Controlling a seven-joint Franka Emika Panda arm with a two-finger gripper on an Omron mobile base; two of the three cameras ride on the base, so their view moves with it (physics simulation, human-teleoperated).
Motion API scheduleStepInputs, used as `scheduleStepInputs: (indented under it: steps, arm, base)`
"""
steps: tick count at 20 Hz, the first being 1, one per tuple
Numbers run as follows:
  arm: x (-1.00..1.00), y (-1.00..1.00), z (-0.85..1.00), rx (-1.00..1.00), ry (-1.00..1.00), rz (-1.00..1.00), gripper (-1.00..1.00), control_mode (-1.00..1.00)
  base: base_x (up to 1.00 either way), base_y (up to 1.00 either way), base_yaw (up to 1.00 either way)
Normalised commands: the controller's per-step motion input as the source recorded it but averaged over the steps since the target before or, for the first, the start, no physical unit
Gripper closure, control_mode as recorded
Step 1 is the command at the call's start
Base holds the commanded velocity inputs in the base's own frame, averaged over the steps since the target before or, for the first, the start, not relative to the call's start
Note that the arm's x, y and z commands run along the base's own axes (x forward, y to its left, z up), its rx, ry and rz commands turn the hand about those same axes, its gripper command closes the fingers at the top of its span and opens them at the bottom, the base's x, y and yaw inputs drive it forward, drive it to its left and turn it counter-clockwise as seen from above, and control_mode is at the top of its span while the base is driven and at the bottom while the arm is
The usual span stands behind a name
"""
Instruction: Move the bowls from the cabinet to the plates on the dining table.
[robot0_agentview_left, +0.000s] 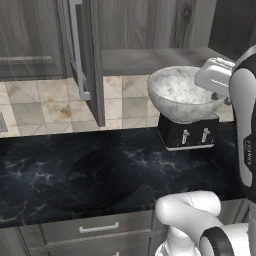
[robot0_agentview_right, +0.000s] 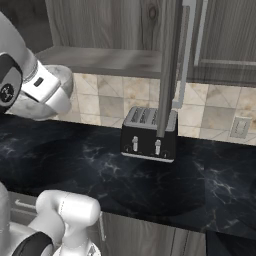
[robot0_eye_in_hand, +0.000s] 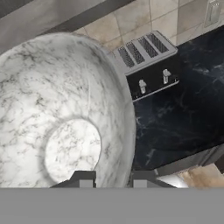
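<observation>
Right at the pincer (robot0_eye_in_hand: 109, 177), the two dark fingertips straddle the rim of the marbled bowl (robot0_agentview_left: 182, 94), clamped on it and holding it in the air. Below it a black toaster (robot0_agentview_left: 188, 132) stands on the black counter (robot0_agentview_left: 75, 170). Beyond the pincer, the cabinet (robot0_agentview_left: 145, 30) stands with its door (robot0_agentview_left: 92, 60) swung open.

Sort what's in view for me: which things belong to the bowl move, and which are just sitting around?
Job things:
- marbled bowl, held at its rim by the gripper, lifted above the counter
- cabinet, its door open

Just there:
- toaster on the black counter
- tiled wall
- drawers
</observation>
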Motion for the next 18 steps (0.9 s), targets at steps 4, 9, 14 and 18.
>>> scheduleStepInputs:
  steps: [4, 9, 14, 18]
  arm:
    - [-0.21, -0.1, -0.39, 0.0, 0.0, -0.06, 1.0, -1.0]
    - [-0.25, -0.02, -0.28, 0.0, 0.03, -0.05, 1.0, -1.0]
    - [-0.08, -0.01, -0.03, 0.0, 0.01, 0.0, 1.0, -1.0]
    - [0.0, 0.0, 0.0, 0.0, 0.0, 0.0, 1.0, -1.0]
  base:
    - [0.0, 0.0, 0.0]
    - [0.0, 0.0, 0.0]
    - [0.0, 0.0, 0.0]
    - [0.0, 0.0, 0.0]
